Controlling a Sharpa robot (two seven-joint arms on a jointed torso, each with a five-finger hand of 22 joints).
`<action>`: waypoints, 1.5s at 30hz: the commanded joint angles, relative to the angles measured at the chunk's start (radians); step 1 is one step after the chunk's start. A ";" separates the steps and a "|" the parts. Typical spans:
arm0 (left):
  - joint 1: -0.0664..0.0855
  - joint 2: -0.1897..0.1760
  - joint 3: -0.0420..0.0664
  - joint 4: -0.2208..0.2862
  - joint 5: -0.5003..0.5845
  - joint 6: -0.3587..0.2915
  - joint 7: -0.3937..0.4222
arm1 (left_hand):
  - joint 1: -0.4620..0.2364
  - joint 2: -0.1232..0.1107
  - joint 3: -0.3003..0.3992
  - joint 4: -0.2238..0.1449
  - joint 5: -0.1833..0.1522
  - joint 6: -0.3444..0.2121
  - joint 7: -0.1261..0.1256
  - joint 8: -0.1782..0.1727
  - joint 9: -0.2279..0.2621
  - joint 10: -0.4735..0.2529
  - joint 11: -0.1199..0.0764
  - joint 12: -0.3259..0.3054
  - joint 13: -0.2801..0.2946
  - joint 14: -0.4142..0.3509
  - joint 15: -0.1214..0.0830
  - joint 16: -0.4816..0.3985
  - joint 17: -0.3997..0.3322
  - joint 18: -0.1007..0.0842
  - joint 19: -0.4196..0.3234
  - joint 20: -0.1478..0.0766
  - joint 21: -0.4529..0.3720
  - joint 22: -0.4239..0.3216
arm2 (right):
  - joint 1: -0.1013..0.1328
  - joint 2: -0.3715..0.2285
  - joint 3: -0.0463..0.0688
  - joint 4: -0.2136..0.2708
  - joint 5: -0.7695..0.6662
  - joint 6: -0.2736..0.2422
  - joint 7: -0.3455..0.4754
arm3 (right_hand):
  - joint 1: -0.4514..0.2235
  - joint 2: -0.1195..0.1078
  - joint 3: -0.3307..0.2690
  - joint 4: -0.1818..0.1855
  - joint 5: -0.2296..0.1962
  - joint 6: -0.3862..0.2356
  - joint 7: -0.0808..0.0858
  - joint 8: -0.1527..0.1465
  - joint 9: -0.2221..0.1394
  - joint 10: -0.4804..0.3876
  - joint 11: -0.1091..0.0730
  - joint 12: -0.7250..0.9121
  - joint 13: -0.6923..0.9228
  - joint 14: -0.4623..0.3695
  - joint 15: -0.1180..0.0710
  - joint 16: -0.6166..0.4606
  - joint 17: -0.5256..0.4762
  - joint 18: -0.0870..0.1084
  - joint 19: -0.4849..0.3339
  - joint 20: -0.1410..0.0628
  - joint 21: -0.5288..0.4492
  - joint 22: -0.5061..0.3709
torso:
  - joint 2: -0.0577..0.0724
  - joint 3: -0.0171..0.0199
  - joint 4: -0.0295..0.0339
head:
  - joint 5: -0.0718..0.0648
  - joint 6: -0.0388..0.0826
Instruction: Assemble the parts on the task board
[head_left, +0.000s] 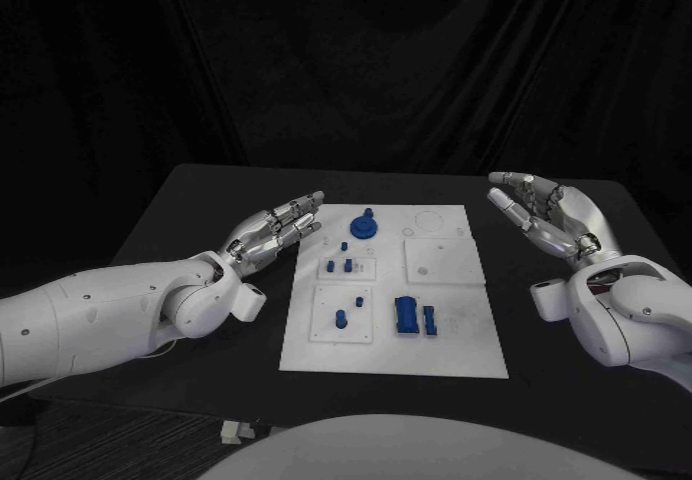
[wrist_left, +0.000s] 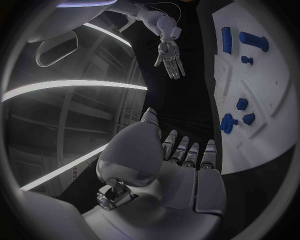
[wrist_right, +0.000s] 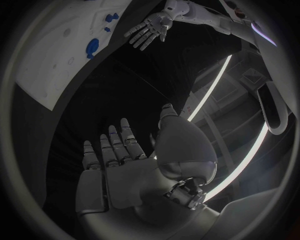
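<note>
In the head view, the flat white task board (head_left: 447, 340) lies at the frame's centre on the matte black table (head_left: 188, 200). Small blue parts stand on it: a round disc with a knob (head_left: 364, 226) near the top, short pegs (head_left: 343, 263) mid-left, and a blocky cylinder pair (head_left: 413, 315) lower down. The metallic left hand (head_left: 271, 232) sits just left of the board, fingers extended and holding nothing. The right hand (head_left: 545, 215) is at the upper right, palm spread and empty.

In the left wrist view, the left hand (wrist_left: 169, 175) fills the lower middle with fingers straight; the board (wrist_left: 262, 100) curves along the right edge.

In the right wrist view, the right hand (wrist_right: 125, 165) is splayed wide, with the board (wrist_right: 56, 65) at the upper left.
</note>
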 joint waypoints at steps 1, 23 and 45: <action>0.003 0.003 0.001 0.003 -0.007 -0.055 0.135 | -0.011 -0.001 -0.010 0.000 -0.012 -0.022 -0.017 -0.006 -0.002 -0.005 -0.012 -0.010 -0.002 0.000 -0.006 -0.003 -0.002 0.009 0.001 -0.008 -0.005 -0.002 | -0.007 0.003 0.001 -0.006 0.138 0.079 0.115 | -0.007 -0.004 0.008 -0.001 -0.003 -0.016 -0.027 -0.012 -0.032 -0.037 0.003 0.010 -0.033 -0.034 0.000 -0.004 -0.010 0.022 -0.011 -0.005 -0.005 -0.019 | 0.002 0.0007 -0.0004 | -0.007 0.000; -0.011 0.118 0.139 0.056 0.135 -0.494 -0.103 | -0.936 -0.181 0.242 -0.202 -0.188 -0.206 0.042 -0.035 -0.032 -0.052 -0.041 -0.195 -0.030 0.000 -0.075 -0.003 -0.002 -0.171 -0.015 -0.207 -0.017 -0.053 | -0.119 0.264 0.183 -0.208 0.440 -0.012 0.104 | -1.013 0.027 0.136 -0.296 -0.084 -0.458 -0.073 -0.250 -0.219 -0.282 -0.120 -0.188 -0.256 -0.181 -0.115 -0.042 -0.044 -0.077 -0.028 -0.259 -0.013 -0.077 | -0.048 -0.0044 -0.0190 | -0.089 0.226; -0.017 0.181 0.213 0.085 0.207 -0.754 -0.159 | -1.167 -0.181 0.242 -0.293 -0.262 -0.287 0.042 -0.035 -0.032 -0.052 -0.041 -0.195 -0.030 0.000 -0.075 -0.003 -0.002 -0.171 -0.015 -0.207 -0.017 -0.053 | -0.134 0.300 0.207 -0.235 0.497 -0.015 0.116 | -1.013 0.027 0.136 -0.296 -0.084 -0.458 -0.073 -0.250 -0.219 -0.282 -0.120 -0.188 -0.256 -0.181 -0.115 -0.042 -0.044 -0.077 -0.028 -0.259 -0.013 -0.077 | -0.058 -0.0054 -0.0229 | -0.107 0.273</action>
